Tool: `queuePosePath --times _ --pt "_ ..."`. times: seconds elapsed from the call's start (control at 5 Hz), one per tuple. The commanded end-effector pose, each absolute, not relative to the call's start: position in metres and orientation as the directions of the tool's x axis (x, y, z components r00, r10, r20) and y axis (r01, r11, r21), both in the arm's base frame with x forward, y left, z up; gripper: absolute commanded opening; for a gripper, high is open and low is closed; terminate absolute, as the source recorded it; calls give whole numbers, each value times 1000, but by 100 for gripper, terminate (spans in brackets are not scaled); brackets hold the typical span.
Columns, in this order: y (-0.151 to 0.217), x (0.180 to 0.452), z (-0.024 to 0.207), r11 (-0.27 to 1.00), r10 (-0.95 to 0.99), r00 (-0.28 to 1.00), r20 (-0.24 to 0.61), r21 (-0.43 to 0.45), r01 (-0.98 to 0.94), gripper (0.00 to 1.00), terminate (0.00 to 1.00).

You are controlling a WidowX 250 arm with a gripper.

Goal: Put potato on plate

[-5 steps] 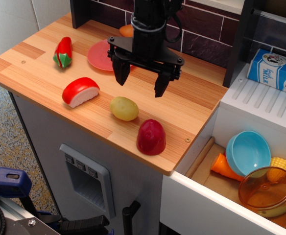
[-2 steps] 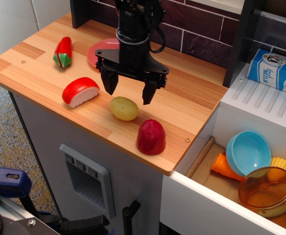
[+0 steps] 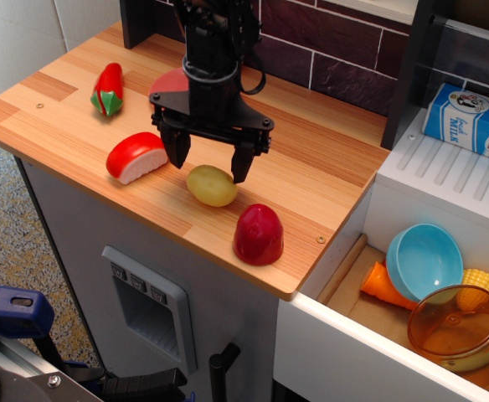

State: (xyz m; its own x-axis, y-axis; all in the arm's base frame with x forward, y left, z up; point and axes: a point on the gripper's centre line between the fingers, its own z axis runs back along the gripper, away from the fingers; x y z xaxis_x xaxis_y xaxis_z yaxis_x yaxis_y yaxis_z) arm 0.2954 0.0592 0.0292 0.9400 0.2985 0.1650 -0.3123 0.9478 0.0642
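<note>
The pale yellow potato [image 3: 212, 185] lies on the wooden counter near its front edge. My black gripper [image 3: 208, 162] is open and hangs just above and behind the potato, one finger to each side of it, holding nothing. The pink plate [image 3: 167, 85] lies further back on the counter, mostly hidden behind the arm; only its left part shows.
A red-and-white toy slice [image 3: 136, 156] lies left of the potato and a dark red dome toy [image 3: 259, 234] to its front right. A red pepper toy [image 3: 108, 89] lies at the back left. An open drawer at right holds a blue bowl [image 3: 423, 260]. A milk carton [image 3: 470, 121] stands at the right.
My gripper has moved left and toward the front and come down, from over the plate area to just above the potato. It has stayed open. The toys have not moved.
</note>
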Motion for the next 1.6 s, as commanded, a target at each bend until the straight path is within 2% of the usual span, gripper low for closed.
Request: queuePosePath --times 0.0,0.2,0.4,0.6,0.8,1.0,1.2,1.4 --pt "58 295 29 939 327 923 201 37 -341 100 0" --pt "55 293 22 935 343 915 214 16 -354 100 0" --pt "56 295 22 933 352 912 208 3 -361 0 0" --pt "55 294 31 930 355 912 207 18 -366 0 0" --pt "78 300 69 952 271 941 204 91 -294 0 0" --pt "117 316 103 967 126 954 271 183 -179 0 0" --pt "148 335 113 974 21 958 285 212 -84 0 0" --pt "167 358 92 988 -59 947 314 152 11 0 0"
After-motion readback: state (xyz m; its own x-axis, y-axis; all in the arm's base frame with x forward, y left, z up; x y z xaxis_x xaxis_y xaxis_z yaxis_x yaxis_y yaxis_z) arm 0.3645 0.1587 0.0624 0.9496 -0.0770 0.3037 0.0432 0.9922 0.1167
